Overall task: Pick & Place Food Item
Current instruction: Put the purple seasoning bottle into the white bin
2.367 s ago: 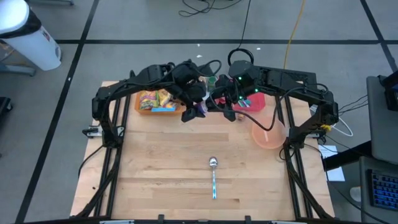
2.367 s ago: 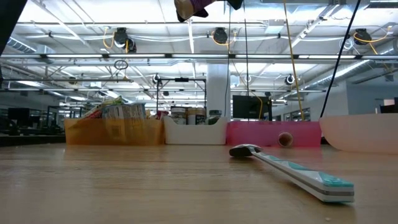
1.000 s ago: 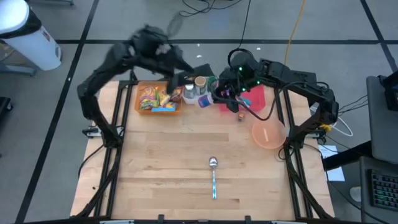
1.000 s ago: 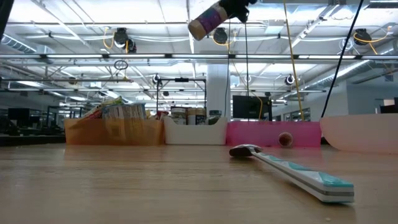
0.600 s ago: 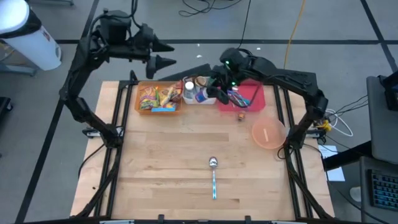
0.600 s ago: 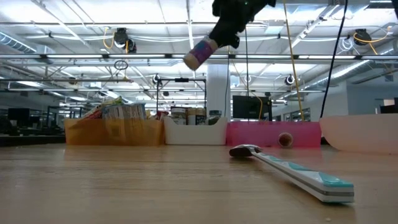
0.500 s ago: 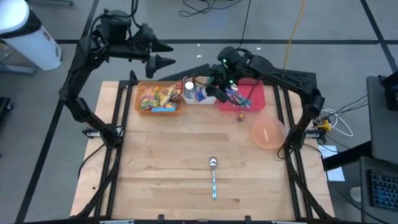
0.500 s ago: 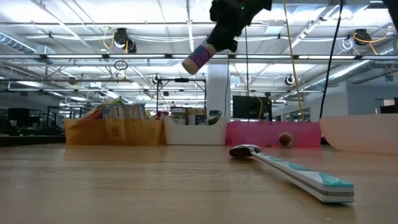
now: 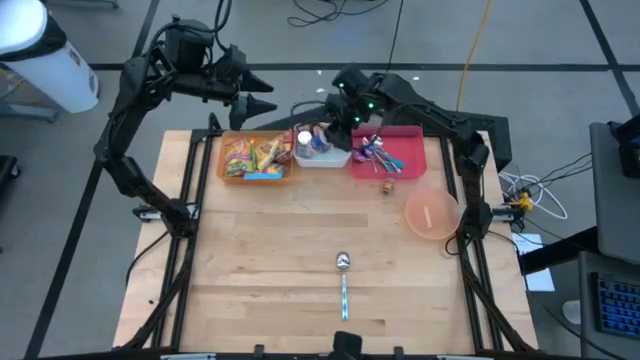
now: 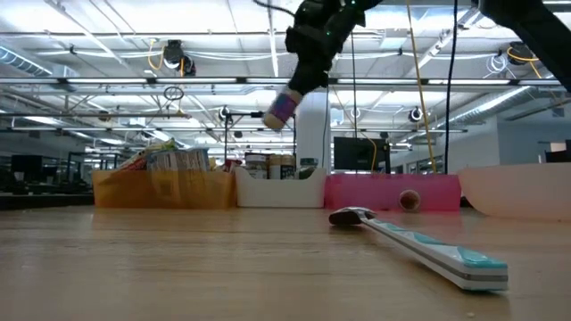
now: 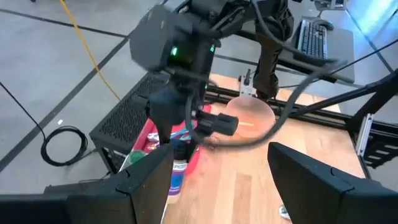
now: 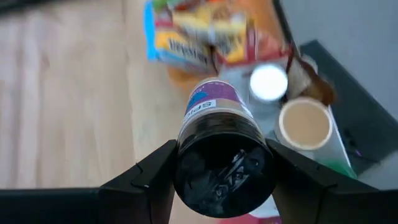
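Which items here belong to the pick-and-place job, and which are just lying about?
In the job:
- right gripper, shut on the purple-labelled jar, above the white bin
- left gripper, open, raised behind the table

Lying about:
- orange bin of snack packets
- pink bin
- spoon
- bowl
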Controlling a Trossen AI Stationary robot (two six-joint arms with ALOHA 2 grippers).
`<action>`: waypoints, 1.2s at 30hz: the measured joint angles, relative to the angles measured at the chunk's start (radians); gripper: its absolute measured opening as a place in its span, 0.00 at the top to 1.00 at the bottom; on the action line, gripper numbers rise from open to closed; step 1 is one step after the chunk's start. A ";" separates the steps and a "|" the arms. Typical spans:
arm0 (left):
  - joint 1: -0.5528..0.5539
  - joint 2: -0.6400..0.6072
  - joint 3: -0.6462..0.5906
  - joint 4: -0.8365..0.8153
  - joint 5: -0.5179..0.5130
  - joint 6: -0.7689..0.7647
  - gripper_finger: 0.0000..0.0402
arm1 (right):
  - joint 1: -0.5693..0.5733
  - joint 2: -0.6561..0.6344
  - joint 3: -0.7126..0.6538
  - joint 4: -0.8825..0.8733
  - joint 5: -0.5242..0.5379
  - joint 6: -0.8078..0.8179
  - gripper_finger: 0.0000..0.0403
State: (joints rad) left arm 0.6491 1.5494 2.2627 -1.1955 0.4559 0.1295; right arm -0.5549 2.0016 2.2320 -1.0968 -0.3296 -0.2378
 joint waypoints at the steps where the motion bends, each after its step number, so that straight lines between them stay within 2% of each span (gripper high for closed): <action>1: 0.000 0.000 0.000 -0.001 0.001 0.000 0.34 | 0.000 0.009 0.001 -0.023 0.016 -0.015 0.50; 9: -0.001 0.000 0.000 -0.034 0.018 0.012 0.36 | 0.000 0.060 0.001 -0.135 0.171 -0.071 0.50; 13: -0.007 0.003 -0.001 -0.034 0.018 0.019 0.35 | -0.004 0.057 0.002 -0.136 0.183 -0.086 0.50; 16: -0.010 0.003 -0.001 -0.033 0.018 0.023 0.34 | -0.004 0.059 0.002 -0.135 0.231 -0.097 0.50; 25: -0.010 0.003 -0.001 -0.034 0.018 0.020 0.36 | -0.009 0.132 0.000 -0.160 0.257 -0.092 0.50; 30: -0.010 0.003 -0.001 -0.035 0.018 0.019 0.34 | -0.008 0.146 0.000 -0.161 0.301 -0.100 0.50; 36: -0.009 0.002 -0.021 -0.029 0.019 0.023 0.35 | -0.011 0.147 0.000 -0.160 0.303 -0.115 0.50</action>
State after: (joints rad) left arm 0.6399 1.5513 2.2419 -1.2243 0.4745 0.1524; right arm -0.5659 2.1486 2.2322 -1.2569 -0.0266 -0.3526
